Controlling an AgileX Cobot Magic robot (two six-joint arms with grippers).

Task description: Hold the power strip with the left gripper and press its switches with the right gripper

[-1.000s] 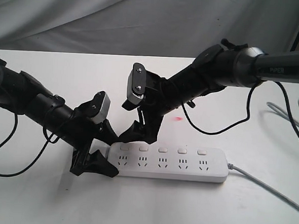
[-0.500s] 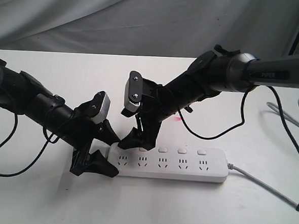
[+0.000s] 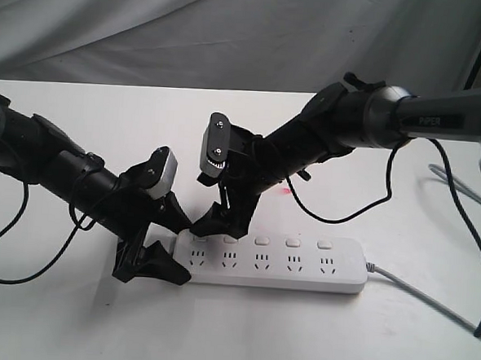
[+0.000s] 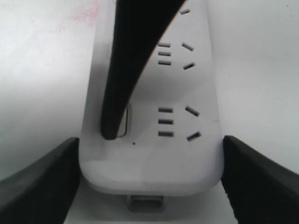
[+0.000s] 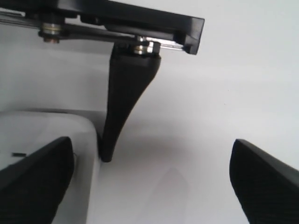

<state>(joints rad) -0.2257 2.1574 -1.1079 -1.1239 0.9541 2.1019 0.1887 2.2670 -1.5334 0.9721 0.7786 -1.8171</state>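
A white table (image 3: pixel 312 339) carries everything; the power strip (image 3: pixel 300 273) lies flat near its middle, lengthwise across the exterior view; its grey cord (image 3: pixel 429 296) trails rightward over the surface; a faint pink spot (image 3: pixel 286 191), perhaps a stain, marks the tabletop behind it.

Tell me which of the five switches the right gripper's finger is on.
The end switch beside the left gripper; the other four lie farther along the power strip.

White power strip (image 3: pixel 300 267) lies flat w/ 5 switches (image 3: pixel 262 241) along far edge.
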